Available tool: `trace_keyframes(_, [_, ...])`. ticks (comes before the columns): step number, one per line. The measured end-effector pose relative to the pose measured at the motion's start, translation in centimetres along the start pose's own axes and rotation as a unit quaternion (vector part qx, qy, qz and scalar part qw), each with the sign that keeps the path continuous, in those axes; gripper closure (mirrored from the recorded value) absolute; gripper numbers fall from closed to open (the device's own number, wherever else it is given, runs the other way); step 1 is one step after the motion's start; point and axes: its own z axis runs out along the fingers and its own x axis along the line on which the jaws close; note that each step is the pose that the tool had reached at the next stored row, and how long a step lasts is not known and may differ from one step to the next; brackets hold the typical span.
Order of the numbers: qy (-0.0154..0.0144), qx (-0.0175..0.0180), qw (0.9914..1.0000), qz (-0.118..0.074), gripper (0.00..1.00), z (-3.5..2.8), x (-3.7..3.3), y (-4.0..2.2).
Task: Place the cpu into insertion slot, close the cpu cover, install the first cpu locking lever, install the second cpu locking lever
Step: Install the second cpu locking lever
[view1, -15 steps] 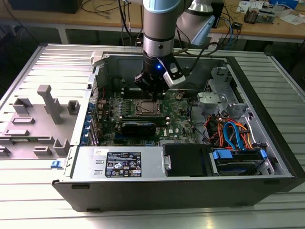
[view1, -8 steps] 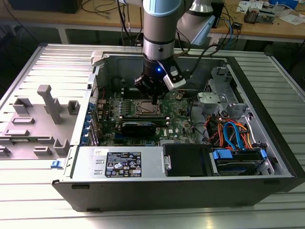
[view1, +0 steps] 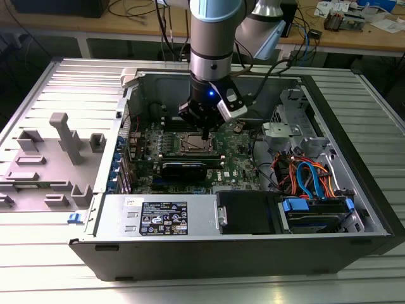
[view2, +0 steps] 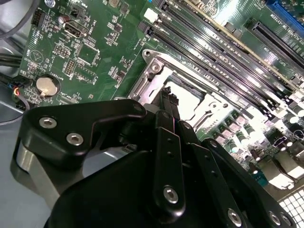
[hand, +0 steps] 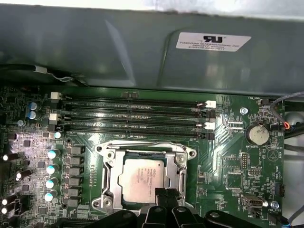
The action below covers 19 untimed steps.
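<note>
We see one grey moulded plastic fixture tray (view1: 54, 161) on the ribbed metal table (view1: 190, 285) at the exterior view's left, then one open black computer case (view1: 253, 247) with its green motherboard (view1: 243, 166). One small square cpu with a dull silver-grey metal top (hand: 142, 179) lies in the one square insertion slot with a dark metal rim (hand: 109, 178), near the board's middle, below four long black memory slots (hand: 133, 114). One thin silver metal cpu cover frame (hand: 142, 153) lies around the chip. The single black gripper (hand: 164, 195) hangs touching or just above the socket's near edge, its fingers (view2: 168, 102) pressed together on nothing. We judge the risk is a tip slipping off the frame and gouging the chip or nearby board parts.
</note>
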Motion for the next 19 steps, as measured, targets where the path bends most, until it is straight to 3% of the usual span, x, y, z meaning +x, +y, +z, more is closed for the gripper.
trace_keyframes(7, [-0.0001, 0.0007, 1.0, 0.0, 0.89, -0.82, -0.02, -0.02])
trace_keyframes(15, [0.0, 0.0009, 1.0, 0.0, 0.89, -0.82, 0.1, -2.16])
trace_keyframes(19, [0.0, 0.001, 1.0, 0.0, 0.89, -0.89, 0.11, -2.48])
